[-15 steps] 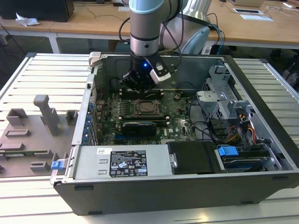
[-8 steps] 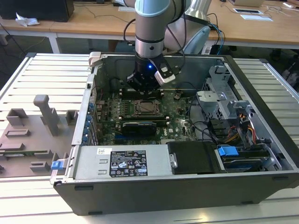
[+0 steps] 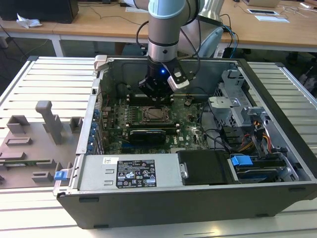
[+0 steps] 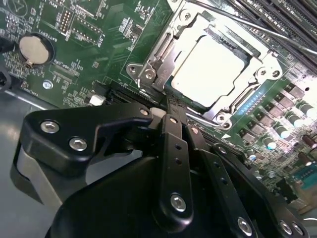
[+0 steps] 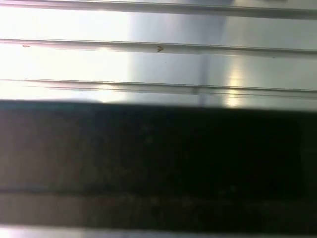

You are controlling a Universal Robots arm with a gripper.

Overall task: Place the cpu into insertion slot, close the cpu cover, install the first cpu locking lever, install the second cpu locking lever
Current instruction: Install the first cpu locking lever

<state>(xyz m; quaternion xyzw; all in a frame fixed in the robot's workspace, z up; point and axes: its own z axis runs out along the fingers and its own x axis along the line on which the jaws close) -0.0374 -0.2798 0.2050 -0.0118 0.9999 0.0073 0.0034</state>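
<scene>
The cpu [image 4: 208, 69], a pale square chip, lies flat in the insertion slot [image 4: 223, 118] on the green board. The silver cpu cover [image 4: 166, 49] lies down over it, framing the chip in its window. A thin metal lever rod [image 4: 257, 26] crosses along the socket's edge by the memory slots. My gripper [image 4: 169, 105] has its black fingers closed together, with their tips right at the socket's near corner. In the exterior view the gripper [image 3: 156, 94] hangs inside the open computer case just behind the insertion slot [image 3: 156, 115].
Long black memory slots [image 4: 285, 20] flank the socket, and a round coin battery [image 4: 35, 48] sits on the board. The case walls [image 3: 99, 104], power supply [image 3: 133, 171] and drive cage [image 3: 242, 161] box in the board. Grey fixtures [image 3: 47, 119] stand on the ribbed table.
</scene>
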